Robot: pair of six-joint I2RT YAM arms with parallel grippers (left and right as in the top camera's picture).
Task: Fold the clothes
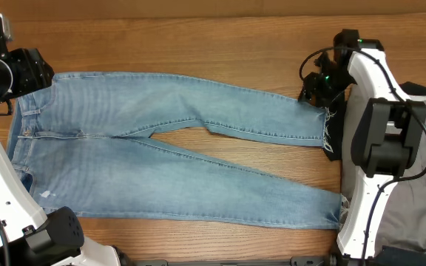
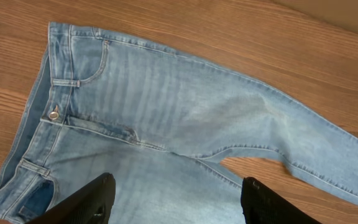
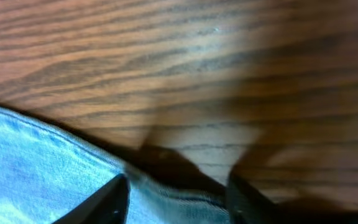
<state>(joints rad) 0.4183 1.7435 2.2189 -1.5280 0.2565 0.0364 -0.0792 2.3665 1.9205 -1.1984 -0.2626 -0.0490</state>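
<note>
jeans (image 1: 183, 148): flat on table (image 1: 198, 44), front up, spread left to right.
waistband (image 2: 36, 134): at left end, button (image 2: 53, 114) showing, just under left arm in overhead.
legs: run right and split apart, bare wood between them; upper leg angled toward right arm, lower leg along near side.
upper hem (image 1: 325, 127): frayed, at right gripper.
lower hem (image 1: 339, 210): beside right arm base.
left gripper (image 2: 176, 205): open wide, fingers (image 2: 86, 202) well apart, above denim just below the fly; contact with cloth not clear.
right gripper (image 3: 176, 199): open, low over table at upper hem corner, denim edge lying between fingers (image 3: 112, 200); dark shadow under it.
</note>
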